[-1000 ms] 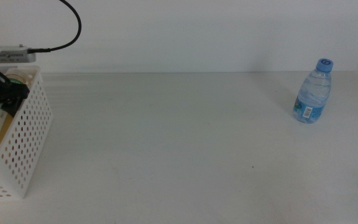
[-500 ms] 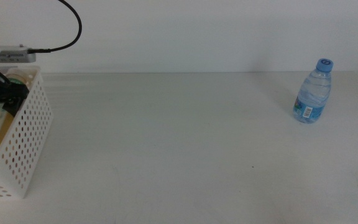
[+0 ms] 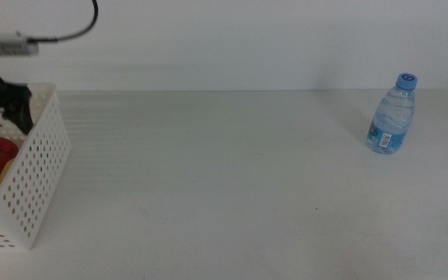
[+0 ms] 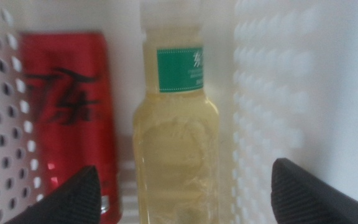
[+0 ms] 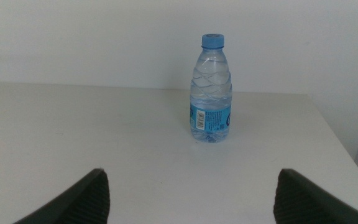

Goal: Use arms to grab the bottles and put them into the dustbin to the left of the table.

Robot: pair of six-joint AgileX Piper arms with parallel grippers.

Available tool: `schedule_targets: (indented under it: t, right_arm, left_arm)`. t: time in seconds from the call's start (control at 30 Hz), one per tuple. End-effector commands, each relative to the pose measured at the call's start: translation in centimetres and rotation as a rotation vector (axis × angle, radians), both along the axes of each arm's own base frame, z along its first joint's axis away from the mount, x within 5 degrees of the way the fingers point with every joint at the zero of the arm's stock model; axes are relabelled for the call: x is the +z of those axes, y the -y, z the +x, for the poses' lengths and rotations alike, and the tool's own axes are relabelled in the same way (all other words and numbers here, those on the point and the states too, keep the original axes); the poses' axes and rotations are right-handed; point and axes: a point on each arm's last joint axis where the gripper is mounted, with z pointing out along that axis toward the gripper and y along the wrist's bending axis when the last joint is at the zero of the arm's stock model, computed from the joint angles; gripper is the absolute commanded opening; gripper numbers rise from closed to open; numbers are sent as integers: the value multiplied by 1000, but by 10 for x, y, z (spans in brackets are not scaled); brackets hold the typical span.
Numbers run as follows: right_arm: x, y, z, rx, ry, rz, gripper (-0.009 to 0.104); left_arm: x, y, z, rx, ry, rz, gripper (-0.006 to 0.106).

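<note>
left wrist view: left gripper (image 4: 182, 199) jaws spread wide, empty, over the basket (image 4: 272, 93); yellow bottle (image 4: 176, 143) and red can (image 4: 73, 124) lie inside, apparently just released. right gripper (image 5: 185, 199) also open, facing the water bottle (image 5: 211, 90) upright on the table (image 5: 73, 137). next: right arm must reach and close on it.

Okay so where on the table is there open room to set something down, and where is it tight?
The table is bare between the dustbin at its left edge and the water bottle at far right. The front strip is free too. Inside the dustbin it is crowded: red can and yellow-drink bottle lie side by side under the open left gripper.
</note>
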Motion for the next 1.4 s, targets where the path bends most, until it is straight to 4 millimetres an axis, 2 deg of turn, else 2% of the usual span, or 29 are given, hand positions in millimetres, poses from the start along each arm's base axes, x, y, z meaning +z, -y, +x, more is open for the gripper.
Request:
schedule_targets:
  t: [0.0, 0.17, 0.33, 0.47, 0.57, 0.83, 1.03, 1.17, 1.37]
  right_arm:
    - [11, 1, -2, -10, 112, -7, 77]
    - [11, 1, -2, -10, 112, -7, 77]
    - [11, 1, -2, -10, 112, -7, 77]
    - [11, 1, -2, -10, 112, -7, 77]
    - [11, 1, -2, -10, 112, -7, 77]
    - [11, 1, -2, -10, 112, -7, 77]
    - [11, 1, -2, -10, 112, -7, 77]
    - [11, 1, -2, -10, 112, -7, 77]
    - [11, 1, -2, -10, 112, -7, 77]
  left_arm:
    - [55, 9, -22, 10, 91, -22, 90]
    - [101, 22, -44, -11, 244, -78, 90]
    - [142, 46, -70, -105, 425, -236, 90]
    - [164, 65, -100, -207, 536, -300, 90]
    - [171, 82, -120, -275, 600, -279, 90]
    - [172, 129, -170, -419, 778, -227, 90]
    - [153, 160, -202, -521, 986, -213, 90]
    - [138, 168, -227, -577, 1077, -232, 90]
    - [107, 167, -244, -603, 1020, -255, 90]
